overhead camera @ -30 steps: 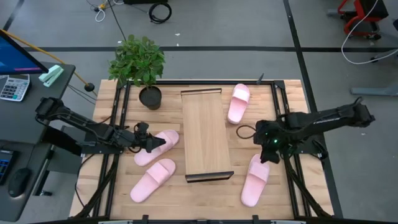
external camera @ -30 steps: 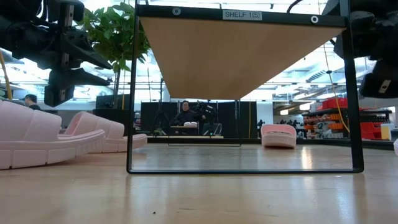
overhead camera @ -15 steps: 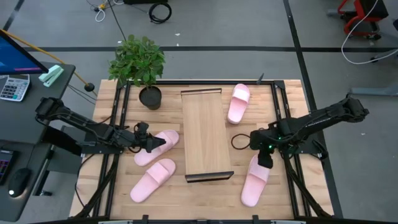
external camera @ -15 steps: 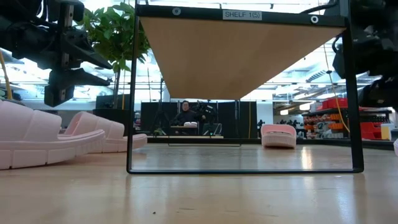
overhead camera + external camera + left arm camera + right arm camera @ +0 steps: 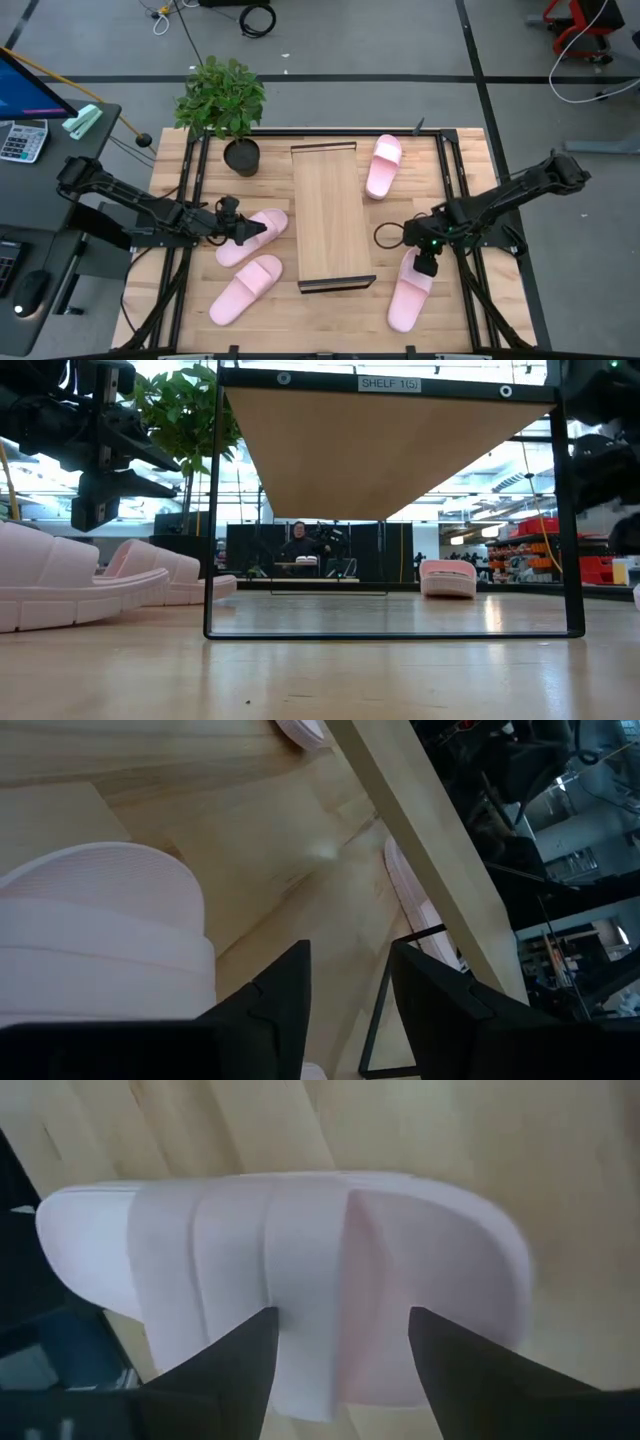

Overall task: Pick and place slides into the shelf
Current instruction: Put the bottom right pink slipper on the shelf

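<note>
While the slide [image 5: 411, 289] lies on the worktop [image 5: 335, 317] right of the shelf [image 5: 330, 215], I've brought my right pincer [image 5: 426, 263] down over its strap, fingers now spread wide; the grab comes next. My left pincer [image 5: 246, 230] waits, fingers apart, at another slide [image 5: 252, 236].

The four slides are one plain pale pink: one [image 5: 264, 225] beside the left of the shelf, one [image 5: 245, 289] nearer the table's front, one [image 5: 383, 165] at the back right, one [image 5: 409, 291] at the front right. The last one's strap [image 5: 262, 1280] is the same unpatterned pink. The shelf [image 5: 330, 213] is light wood with a fine straight grain and thin black end rails. The tabletop [image 5: 170, 170] is pale butcher-block, striped in lighter and darker planks. The plant [image 5: 221, 96] is green in a black pot [image 5: 241, 157]. Both arms are dark, nearly black.
</note>
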You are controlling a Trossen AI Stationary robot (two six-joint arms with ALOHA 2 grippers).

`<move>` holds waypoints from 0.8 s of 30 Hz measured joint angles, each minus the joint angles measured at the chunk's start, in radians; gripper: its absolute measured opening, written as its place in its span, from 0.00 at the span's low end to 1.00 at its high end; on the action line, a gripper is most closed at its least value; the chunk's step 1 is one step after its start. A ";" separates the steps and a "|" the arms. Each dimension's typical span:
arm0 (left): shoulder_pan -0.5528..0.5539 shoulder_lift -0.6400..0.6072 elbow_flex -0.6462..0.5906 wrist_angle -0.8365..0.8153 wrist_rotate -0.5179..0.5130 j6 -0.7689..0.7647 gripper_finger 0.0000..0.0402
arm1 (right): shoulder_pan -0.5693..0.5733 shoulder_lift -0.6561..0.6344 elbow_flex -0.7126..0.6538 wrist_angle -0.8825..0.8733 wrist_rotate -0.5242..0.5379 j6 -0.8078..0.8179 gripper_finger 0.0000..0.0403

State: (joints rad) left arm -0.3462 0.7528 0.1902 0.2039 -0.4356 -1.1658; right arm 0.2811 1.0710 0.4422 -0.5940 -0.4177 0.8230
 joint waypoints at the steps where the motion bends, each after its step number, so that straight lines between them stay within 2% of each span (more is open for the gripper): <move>1: 0.000 0.000 0.000 0.000 0.000 0.000 0.36 | 0.005 0.000 -0.010 0.023 -0.013 0.015 0.58; 5: 0.000 0.000 0.000 0.000 0.000 0.000 0.34 | 0.020 0.000 -0.033 0.124 -0.084 0.053 0.58; 8: 0.000 0.000 0.000 0.000 0.000 0.000 0.33 | 0.032 0.000 -0.040 0.166 -0.099 0.068 0.57; 15: 0.000 0.000 0.000 0.000 0.000 0.000 0.34 | 0.037 0.000 -0.041 0.180 -0.151 0.074 0.57; 24: 0.000 0.000 0.000 0.000 0.000 0.000 0.32 | 0.036 0.000 -0.041 0.173 -0.104 0.065 0.57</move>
State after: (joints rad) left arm -0.3462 0.7528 0.1902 0.2043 -0.4355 -1.1656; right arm 0.3176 1.0710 0.4015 -0.4213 -0.5218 0.8883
